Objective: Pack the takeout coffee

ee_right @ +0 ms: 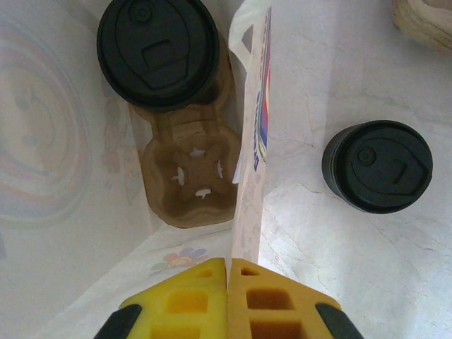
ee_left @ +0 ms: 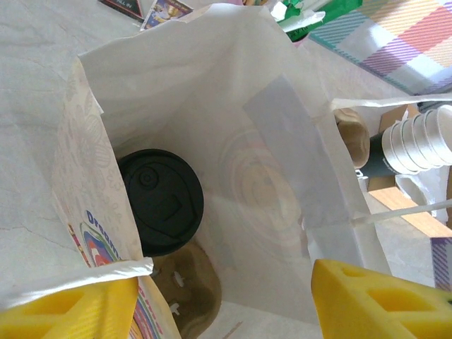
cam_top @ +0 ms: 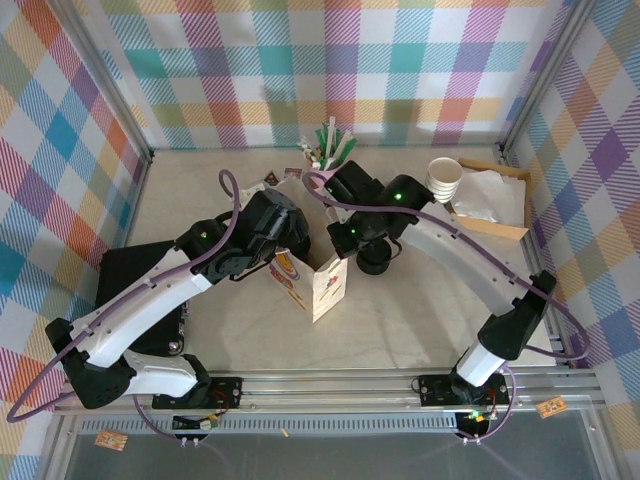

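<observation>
The takeout coffee [ee_left: 161, 201], a cup with a round black lid, stands inside the open white paper bag [ee_left: 282, 141], seated in one pocket of a brown pulp cup carrier [ee_left: 192, 286]. My left gripper [ee_left: 226, 311] hangs open over the bag's mouth, with one yellow finger [ee_left: 63, 314] at the printed wall. In the right wrist view the same cup [ee_right: 159, 53] and carrier [ee_right: 187, 183] show from above. My right gripper [ee_right: 227, 296] is shut on the bag's upper wall edge [ee_right: 251, 162]. In the top view the bag [cam_top: 322, 285] stands mid-table between both arms.
A second black-lidded takeout cup [ee_right: 378, 166] sits on the table just outside the bag, right of it [cam_top: 375, 262]. A stack of lidless white cups [cam_top: 444, 178] and a cardboard box [cam_top: 500, 228] are at the back right. Green-and-white packets [cam_top: 335, 145] stand at the back.
</observation>
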Motion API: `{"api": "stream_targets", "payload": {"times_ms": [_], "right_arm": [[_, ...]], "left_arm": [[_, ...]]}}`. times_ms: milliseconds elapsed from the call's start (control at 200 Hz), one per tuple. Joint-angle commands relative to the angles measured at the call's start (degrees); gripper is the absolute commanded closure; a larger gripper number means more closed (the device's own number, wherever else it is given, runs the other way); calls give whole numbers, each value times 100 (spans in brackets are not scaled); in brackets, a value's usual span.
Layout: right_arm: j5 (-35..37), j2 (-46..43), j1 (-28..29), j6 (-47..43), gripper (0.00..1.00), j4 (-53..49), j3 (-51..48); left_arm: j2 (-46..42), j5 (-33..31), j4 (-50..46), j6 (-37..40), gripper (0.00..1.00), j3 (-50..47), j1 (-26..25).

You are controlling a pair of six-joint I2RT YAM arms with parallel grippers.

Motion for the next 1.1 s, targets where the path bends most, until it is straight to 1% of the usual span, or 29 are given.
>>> {"api": "stream_targets", "payload": {"times_ms": [0,290,655,805,930,1095], "right_arm": [[170,66,115,17,100,-195,148],[453,84,249,169,100,-217,186],[831,127,397,226,100,-263,150],[883,119,422,276,100,-273,111],[984,67,478,321,100,-232,69],[1064,70,522,385,100,-219,32]], "left_arm": [[136,-177,23,-323,35,234,40],[195,-329,-242,-1150,36,313,26],[412,-503,-743,-1709,36,798,21],[405,-408,-793,-2033,36,825,18],[364,-361,-937,-2545,38,795,23],[289,-206,-803,-3104,39,702,20]]}}
